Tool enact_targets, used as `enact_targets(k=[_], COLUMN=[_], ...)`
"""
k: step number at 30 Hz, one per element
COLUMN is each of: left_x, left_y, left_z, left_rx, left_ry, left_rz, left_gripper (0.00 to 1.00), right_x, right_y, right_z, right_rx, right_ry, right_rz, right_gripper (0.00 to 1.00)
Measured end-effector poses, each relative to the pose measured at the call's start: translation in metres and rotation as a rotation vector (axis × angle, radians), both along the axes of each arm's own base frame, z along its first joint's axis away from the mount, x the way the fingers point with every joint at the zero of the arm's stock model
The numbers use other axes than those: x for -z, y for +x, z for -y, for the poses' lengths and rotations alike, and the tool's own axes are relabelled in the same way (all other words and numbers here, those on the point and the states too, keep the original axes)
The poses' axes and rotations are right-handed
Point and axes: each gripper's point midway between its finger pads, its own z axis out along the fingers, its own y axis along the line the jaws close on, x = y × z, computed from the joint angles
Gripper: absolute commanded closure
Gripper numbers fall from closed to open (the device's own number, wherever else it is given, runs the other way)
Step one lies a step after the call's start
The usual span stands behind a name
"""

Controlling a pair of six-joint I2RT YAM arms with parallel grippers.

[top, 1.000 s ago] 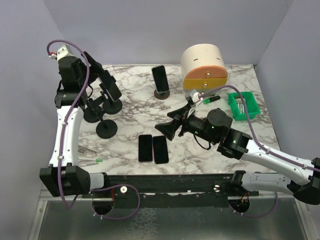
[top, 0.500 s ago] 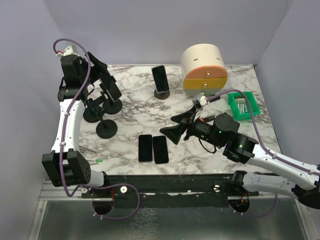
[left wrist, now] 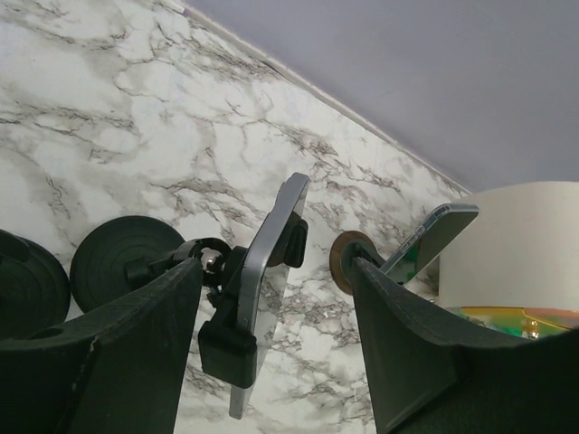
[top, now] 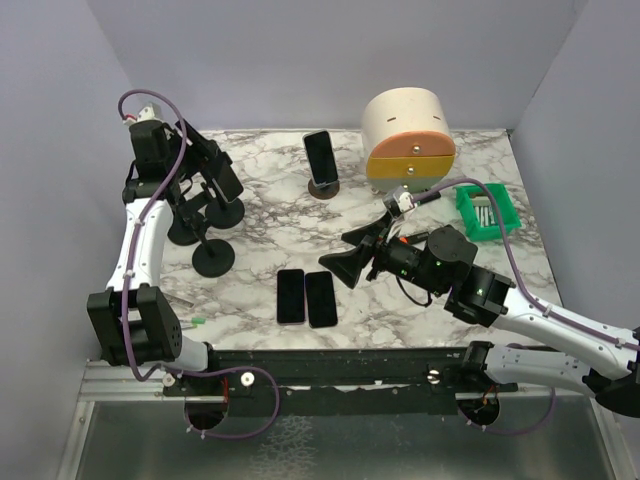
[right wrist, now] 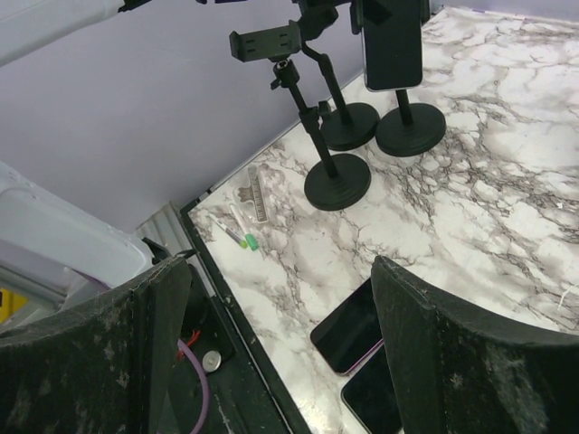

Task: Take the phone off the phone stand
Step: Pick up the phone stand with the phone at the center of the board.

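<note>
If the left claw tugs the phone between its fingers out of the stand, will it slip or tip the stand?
Likely stiff: the phone is a thin, flat slab. Its smooth edge looks slippery for the left claw. The stand has a thin stem on a round base, so it might tip.

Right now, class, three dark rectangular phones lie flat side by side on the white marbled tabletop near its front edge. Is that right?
No, only two dark rectangular phones lie flat side by side on the white marbled tabletop near its front edge, not three. The top external view shows this.
</note>
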Motion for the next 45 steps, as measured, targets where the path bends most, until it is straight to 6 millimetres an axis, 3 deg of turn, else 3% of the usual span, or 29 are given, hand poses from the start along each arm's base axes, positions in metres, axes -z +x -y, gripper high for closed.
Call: enact_targets(k=[6, 16, 28, 32, 45], left_x=[-0.003, 0.008, 0.009, 0.008, -0.001], left_y=[0.005, 0.010, 0.012, 0.013, 0.012], left_z=[0.006, 0.009, 0.006, 0.007, 0.017], left_rx=[0.031, 0.054, 0.050, 0.059, 0.100], left_ry=[-0.017, -0.044, -0.045, -0.049, -0.091], left_rz=[0.028, 0.020, 0.022, 0.030, 0.045], left_gripper=[0.41, 0.53, 0.83, 1.00, 1.00], right_x=[0.000, 0.003, 0.004, 0.006, 0.005], right_y=[0.003, 0.007, 0.008, 0.008, 0.008], right_z=[0.001, 0.005, 0.011, 0.012, 0.025], right_rx=[0.017, 0.045, 0.068, 0.073, 0.105], right_ry=[0.000, -0.013, -0.021, -0.030, -0.043], right_rz=[0.000, -0.006, -0.007, -0.011, -0.009], right_gripper=[0.15, 0.15, 0.16, 0.16, 0.17])
